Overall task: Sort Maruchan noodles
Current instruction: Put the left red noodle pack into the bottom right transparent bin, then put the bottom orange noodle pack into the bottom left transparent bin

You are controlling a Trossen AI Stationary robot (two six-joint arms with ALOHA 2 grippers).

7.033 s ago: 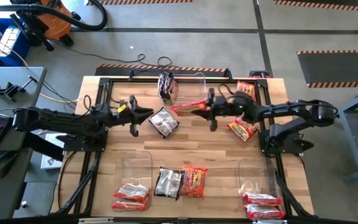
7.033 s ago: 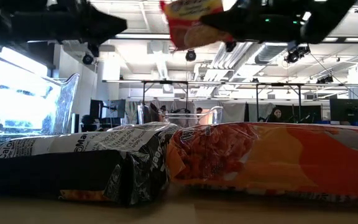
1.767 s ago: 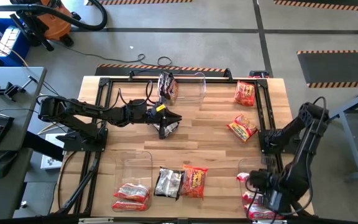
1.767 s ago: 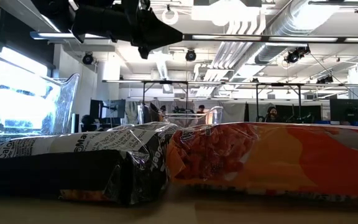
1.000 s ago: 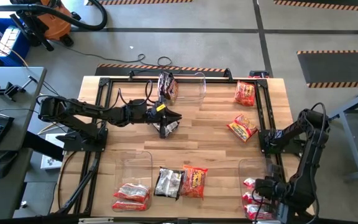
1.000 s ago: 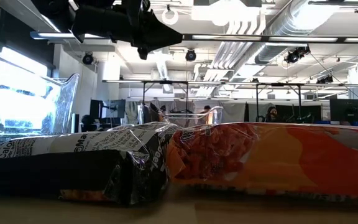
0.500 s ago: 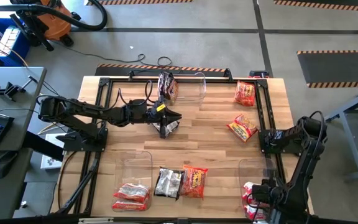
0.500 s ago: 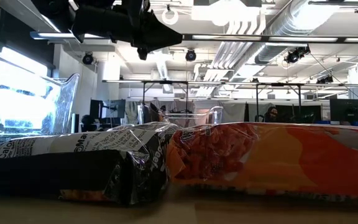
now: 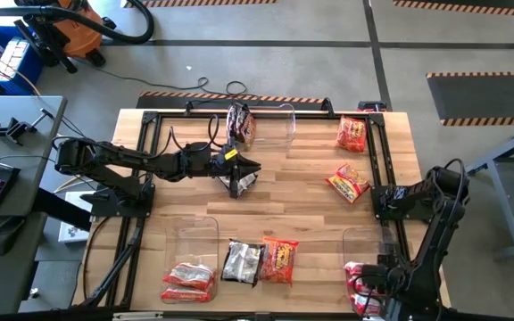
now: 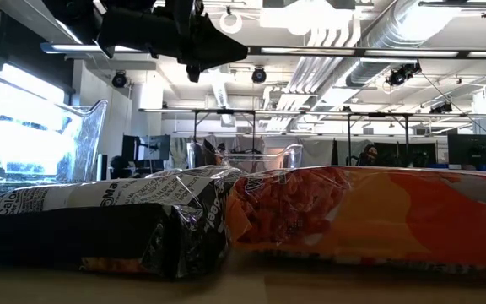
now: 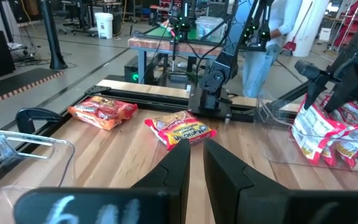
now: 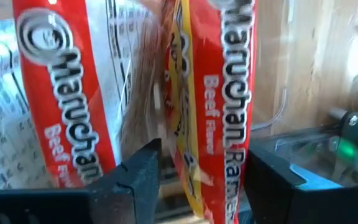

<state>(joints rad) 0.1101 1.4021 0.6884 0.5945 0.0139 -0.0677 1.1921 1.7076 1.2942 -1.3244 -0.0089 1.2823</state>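
Since the frames seven seconds back, the right arm has carried its red-and-white packet from mid-table to the clear bin (image 9: 364, 245) at the near right corner of the tabletop (image 9: 302, 192), and the right gripper (image 9: 370, 290) now sits low over that bin. In the right wrist view its fingers (image 12: 138, 171) stand apart on either side of a red-and-white beef packet (image 12: 213, 93) that stands on edge between them, not visibly pinched; a second packet of the same kind (image 12: 64, 93) lies beside it.

Left gripper (image 9: 250, 168) is unchanged over the last two seconds: it hovers at mid-table, high above the black-silver packet (image 9: 239, 183). Its fingers (image 11: 179, 168) are nearly closed, a thin gap between them, nothing held.

Packet positions, high view:
- Dark packet (image 9: 239, 123) standing in the far clear bin (image 9: 284, 120) at the table's far edge.
- Orange-red packet (image 9: 352, 134) at the far right corner, lying flat.
- Second orange-red packet (image 9: 348, 185) nearer, right of centre, turned at an angle.
- Black-silver packet (image 9: 242, 262) and orange packet (image 9: 279, 259) side by side, touching, at the near edge centre; these fill the low view.
- Two pinkish red-and-white packets (image 9: 188, 283) stacked in the near left bin (image 9: 194, 236).

Left wrist view shows both orange-red packets ahead on the wood and the right arm's bin of red-and-white packets off to the side. A person stands beyond the table in that view.
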